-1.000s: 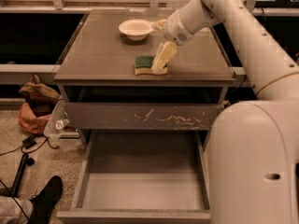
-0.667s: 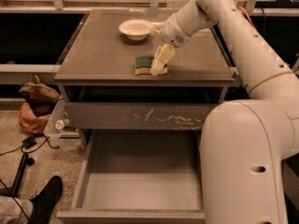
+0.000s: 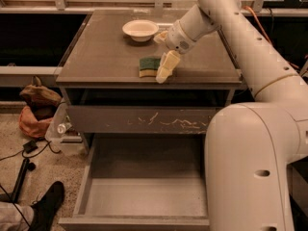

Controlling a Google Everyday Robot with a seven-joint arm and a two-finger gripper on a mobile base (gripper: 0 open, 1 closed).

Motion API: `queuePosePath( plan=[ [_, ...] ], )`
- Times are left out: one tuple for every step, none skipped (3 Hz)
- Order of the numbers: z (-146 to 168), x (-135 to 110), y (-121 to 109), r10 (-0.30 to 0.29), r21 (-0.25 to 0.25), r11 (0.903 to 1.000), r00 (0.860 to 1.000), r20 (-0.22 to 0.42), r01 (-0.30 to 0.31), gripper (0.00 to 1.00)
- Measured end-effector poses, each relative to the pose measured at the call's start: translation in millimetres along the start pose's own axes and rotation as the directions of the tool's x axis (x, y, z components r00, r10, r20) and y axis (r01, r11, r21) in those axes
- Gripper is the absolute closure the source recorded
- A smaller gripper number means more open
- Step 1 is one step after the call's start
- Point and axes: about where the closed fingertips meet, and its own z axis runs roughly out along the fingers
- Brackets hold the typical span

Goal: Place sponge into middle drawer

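The sponge [image 3: 149, 66], dark green on top with a yellow body, lies on the cabinet top [image 3: 106, 57] near its front edge. My gripper [image 3: 164, 69] hangs down from the right and stands right against the sponge's right end, just above the top. The middle drawer [image 3: 144, 196] is pulled out wide open below, with a plain grey floor and nothing in it. My arm hides its right side.
A white bowl [image 3: 140, 29] stands at the back of the cabinet top. A closed grey drawer front [image 3: 144, 119] with pale scratch marks sits above the open drawer. A bag [image 3: 36, 107], cables and a person's shoe [image 3: 48, 203] are on the floor at left.
The gripper stays beside the sponge, slightly lower. The arm's big lower links have swung left and fill more of the right side. The sponge has not moved.
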Motion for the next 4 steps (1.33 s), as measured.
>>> queuePosePath(
  plan=[
    [8.6,3.8,1.6,0.008,-0.020,0.9998,1.000,-0.011,-0.008,0.00],
    [8.8,3.9,1.6,0.008,-0.021,0.9998,1.000,-0.011,-0.008,0.17],
    [8.8,3.9,1.6,0.008,-0.021,0.9998,1.000,-0.011,-0.008,0.42],
    [7.8,3.4,3.3,0.005,-0.016,0.9999,1.000,-0.013,-0.005,0.65]
  ],
)
